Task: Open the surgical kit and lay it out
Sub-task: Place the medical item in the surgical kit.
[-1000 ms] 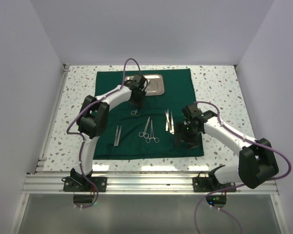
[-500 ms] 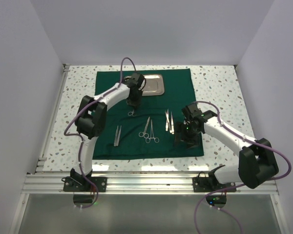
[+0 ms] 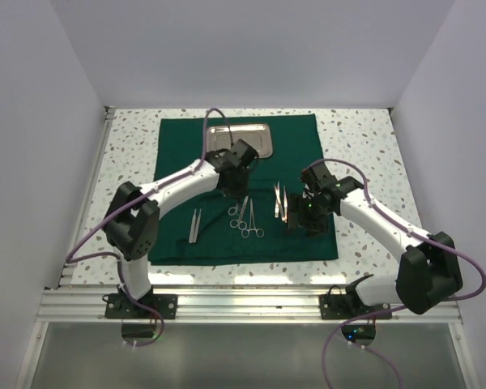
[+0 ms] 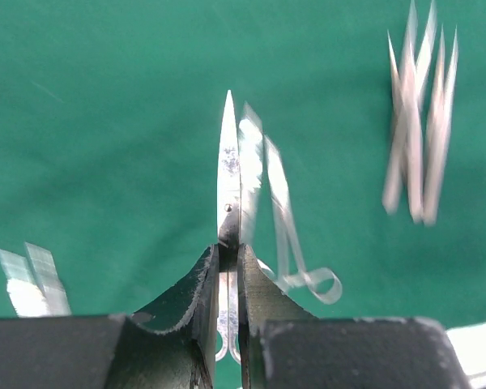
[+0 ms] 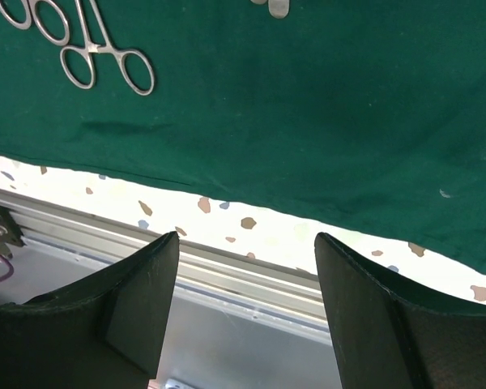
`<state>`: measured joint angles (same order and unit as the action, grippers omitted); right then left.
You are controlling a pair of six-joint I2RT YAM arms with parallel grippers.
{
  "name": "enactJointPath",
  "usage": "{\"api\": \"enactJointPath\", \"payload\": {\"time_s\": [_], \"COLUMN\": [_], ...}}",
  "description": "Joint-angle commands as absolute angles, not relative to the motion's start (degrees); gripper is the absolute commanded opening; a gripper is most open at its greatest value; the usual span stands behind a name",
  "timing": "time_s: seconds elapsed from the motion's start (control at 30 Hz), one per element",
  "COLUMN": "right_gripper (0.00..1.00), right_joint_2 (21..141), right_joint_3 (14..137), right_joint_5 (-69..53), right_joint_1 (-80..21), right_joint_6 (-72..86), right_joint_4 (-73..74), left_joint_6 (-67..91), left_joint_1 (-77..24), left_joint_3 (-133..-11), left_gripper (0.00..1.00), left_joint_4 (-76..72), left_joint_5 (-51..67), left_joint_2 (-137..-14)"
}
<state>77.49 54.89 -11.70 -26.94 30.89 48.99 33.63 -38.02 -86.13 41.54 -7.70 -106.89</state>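
Observation:
The dark green cloth (image 3: 308, 154) lies spread flat, with the steel tray (image 3: 259, 139) on its far part. My left gripper (image 3: 236, 197) is shut on a pair of slim silver scissors (image 4: 228, 166), the blades sticking out past the fingertips, well above the cloth. It also shows in the left wrist view (image 4: 228, 253). Under it lie ring-handled forceps (image 3: 247, 220), blurred in the left wrist view (image 4: 285, 231). Tweezers (image 3: 194, 224) lie to the left and more tweezers (image 3: 280, 200) to the right. My right gripper (image 3: 300, 220) is open and empty over the cloth's near right part (image 5: 247, 243).
The cloth's near edge (image 5: 227, 190) ends at a strip of speckled table (image 5: 259, 231), then an aluminium rail (image 5: 251, 279). Ring handles of the forceps (image 5: 97, 57) show at the top left of the right wrist view. White walls enclose the table on three sides.
My left gripper has carried the scissors from beside the tray toward the near side and right, over the row of forceps. My right gripper has shifted slightly left and farther.

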Motion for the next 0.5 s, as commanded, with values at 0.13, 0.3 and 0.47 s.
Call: {"api": "enactJointPath", "payload": {"time_s": [0.13, 0.3, 0.47], "right_gripper": [0.72, 0.72, 0.72], "right_joint_2": [73.1, 71.1, 70.5], "right_joint_3": [53.0, 51.9, 51.9], "right_joint_5": [-13.6, -12.8, -12.4], "right_joint_1": [-26.9, -26.8, -26.8], "right_joint_6": [28.1, 27.9, 28.5], "right_joint_4": [52.0, 53.0, 53.3], "left_joint_6": [43.2, 40.6, 34.4], "left_joint_1": [-44.1, -44.0, -38.7], "left_joint_3": [-81.5, -86.6, -98.2], "left_gripper": [0.3, 0.58, 0.6], "left_joint_4": [38.1, 41.6, 45.1], "left_joint_5": [-6.2, -9.9, -13.2], "left_joint_2": [-106.9, -108.1, -113.6]}}
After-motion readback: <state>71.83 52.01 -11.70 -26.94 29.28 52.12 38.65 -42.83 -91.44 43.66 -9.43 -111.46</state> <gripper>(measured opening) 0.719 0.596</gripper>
